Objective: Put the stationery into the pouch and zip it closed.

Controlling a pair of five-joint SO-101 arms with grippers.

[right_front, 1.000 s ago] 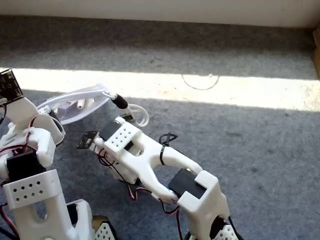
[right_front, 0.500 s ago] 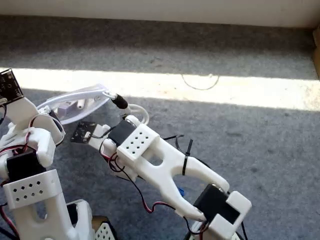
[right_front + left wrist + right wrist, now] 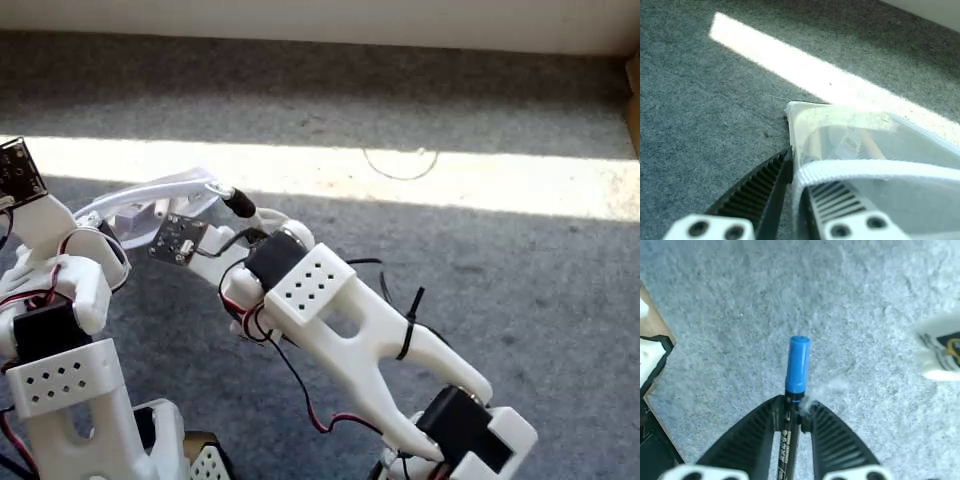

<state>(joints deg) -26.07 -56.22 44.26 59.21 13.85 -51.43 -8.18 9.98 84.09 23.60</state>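
Your right gripper (image 3: 792, 402) is clamped on a black marker (image 3: 798, 362) whose blue cap sticks out over the grey carpet (image 3: 880, 300). Your left gripper (image 3: 792, 165) pinches the edge of the translucent, white-trimmed mesh pouch (image 3: 865, 150), with pale items visible inside.

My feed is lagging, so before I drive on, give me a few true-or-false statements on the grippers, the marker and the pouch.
1. The right gripper is shut on a blue-capped marker. True.
2. The left gripper is open and empty. False: it clamps the pouch by its white edge.
3. The marker lies inside the pouch. False: it is in the right gripper's jaws, over the grey carpet.
4. Some items sit inside the pouch. True.
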